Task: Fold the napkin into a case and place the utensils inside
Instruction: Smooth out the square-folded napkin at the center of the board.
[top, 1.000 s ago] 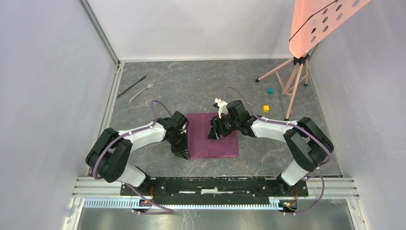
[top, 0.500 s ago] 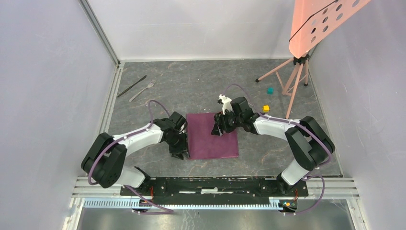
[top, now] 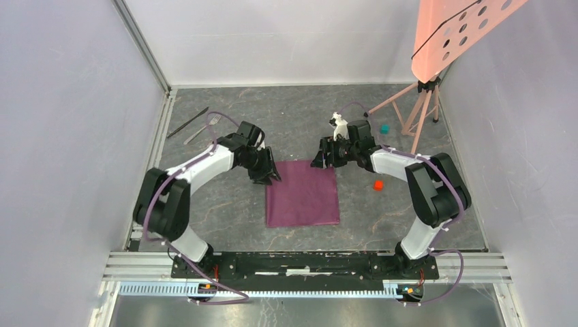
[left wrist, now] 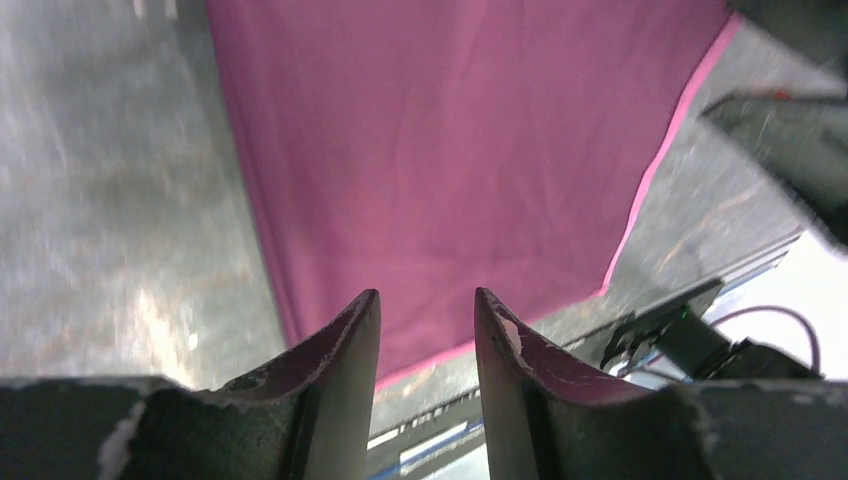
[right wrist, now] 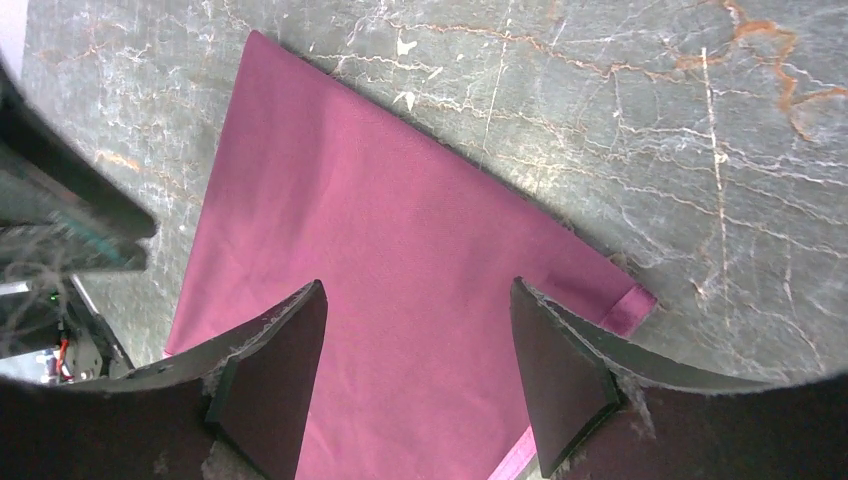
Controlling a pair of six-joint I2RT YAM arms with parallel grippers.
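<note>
- Lying flat on the grey table (top: 232,228), midway between the two arms, the napkin (top: 302,194) is a plain rectangle and no narrow case yet.
- A lighter strip peeks out at its far right corner in the right wrist view. It may be a lower layer, but I cannot say for sure.
- The knife (top: 189,122) and fork (top: 199,133) lie together at the far left, well apart from the cloth, so I judge most of the folding and all of the loading is left.
- The left gripper (top: 270,178) reaches in at the cloth's far left corner, fingers narrowly parted and empty.
- The right gripper (top: 319,162) sits at the far right corner, jaws spread wide, gripping nothing.
</note>
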